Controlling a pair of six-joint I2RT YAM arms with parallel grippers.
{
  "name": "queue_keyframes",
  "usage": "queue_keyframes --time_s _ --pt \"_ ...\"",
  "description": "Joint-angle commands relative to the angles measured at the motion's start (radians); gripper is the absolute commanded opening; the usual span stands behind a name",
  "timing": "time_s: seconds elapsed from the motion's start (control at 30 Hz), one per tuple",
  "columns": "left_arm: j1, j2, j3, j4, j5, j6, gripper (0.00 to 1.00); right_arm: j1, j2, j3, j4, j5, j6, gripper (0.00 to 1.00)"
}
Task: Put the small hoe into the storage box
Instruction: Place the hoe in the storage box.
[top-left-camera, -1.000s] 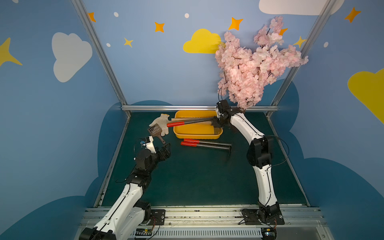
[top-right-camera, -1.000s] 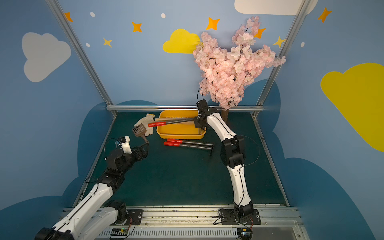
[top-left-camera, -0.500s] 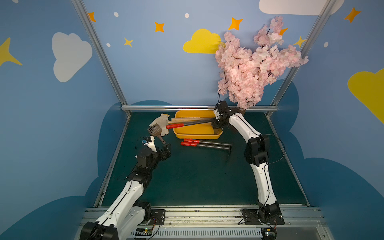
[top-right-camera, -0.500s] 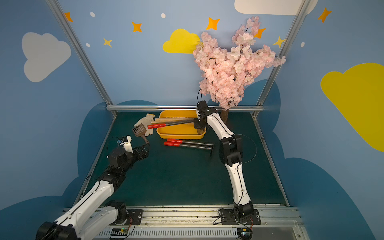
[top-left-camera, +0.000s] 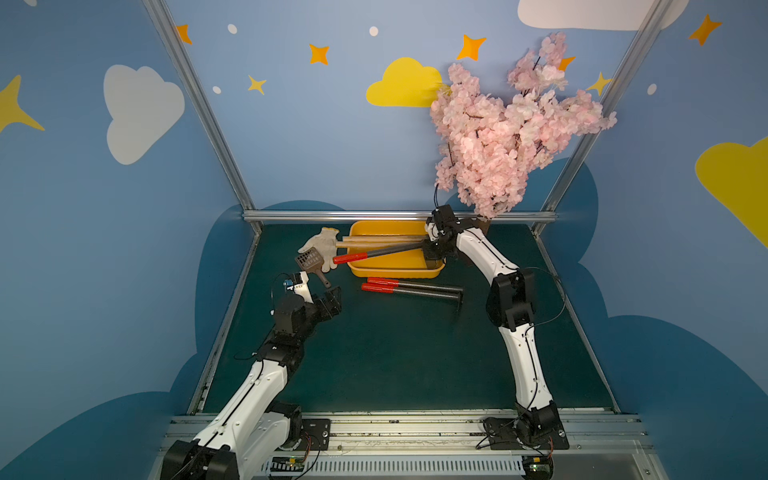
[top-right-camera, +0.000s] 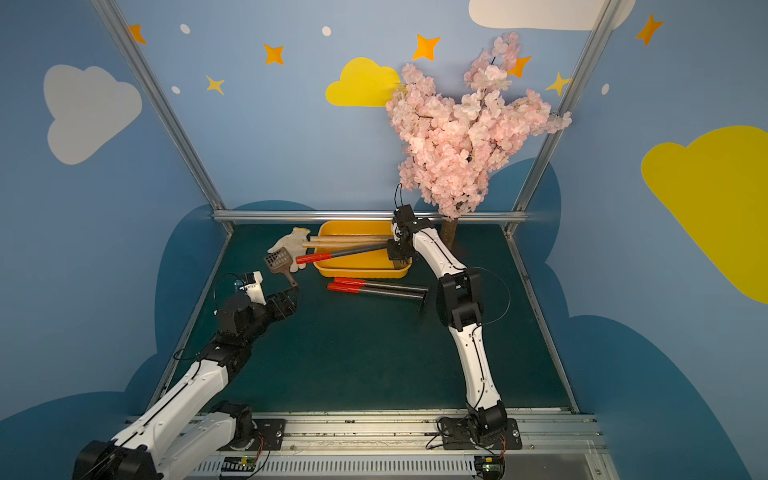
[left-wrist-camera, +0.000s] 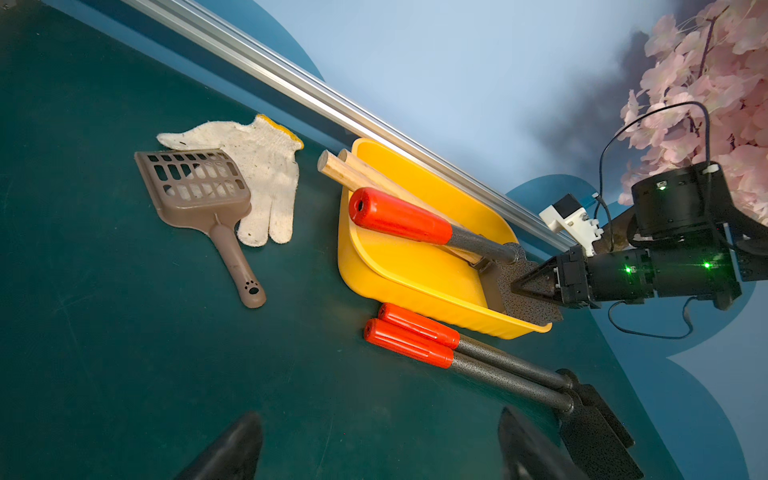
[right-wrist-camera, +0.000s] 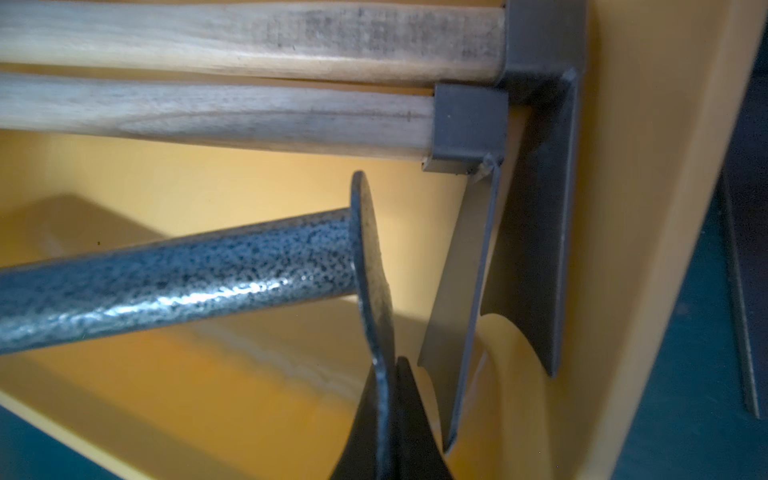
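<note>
Green mat (top-left-camera: 395, 353): storage box (top-left-camera: 390, 270) holds two wooden-handled tools (top-left-camera: 374, 240); right gripper (left-wrist-camera: 517, 286) clamps small hoe (top-left-camera: 386, 250), left gripper (left-wrist-camera: 374, 453) gapes.

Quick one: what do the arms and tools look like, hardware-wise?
The left arm and right arm are alike: white shell links and black joint housings. The left tool and right tool are black, with tapered wedge fingers. A thin black cable loops loose. There is a white bracket at the wrist, and green lights glow.

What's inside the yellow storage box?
In the storage box, two wooden-handled tools lie along the far wall, and the small hoe, clamped by the right gripper, has its head inside; handles overhang the rim. The floor beneath the heads is hidden.
</note>
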Motion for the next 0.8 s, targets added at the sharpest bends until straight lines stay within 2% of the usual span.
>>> queue_keyframes --time_s 0.0,0.23,0.53,0.77 --pt "0.006 0.007 0.021 0.019 0.008 0.016 0.89 -0.003 -0.002 0.009 0.026 -0.014 0.008 0.00" --pt "0.007 0.018 0.023 0.016 0.010 0.020 0.89 -0.006 -0.001 0.003 0.053 0.000 0.024 0.18" --pt "0.008 0.025 0.017 0.024 0.013 0.020 0.89 -0.006 -0.045 -0.018 0.068 0.021 0.031 0.20" --pt "0.010 0.046 0.011 0.052 0.027 0.008 0.89 0.016 -0.183 -0.121 0.137 0.064 -0.007 0.20"
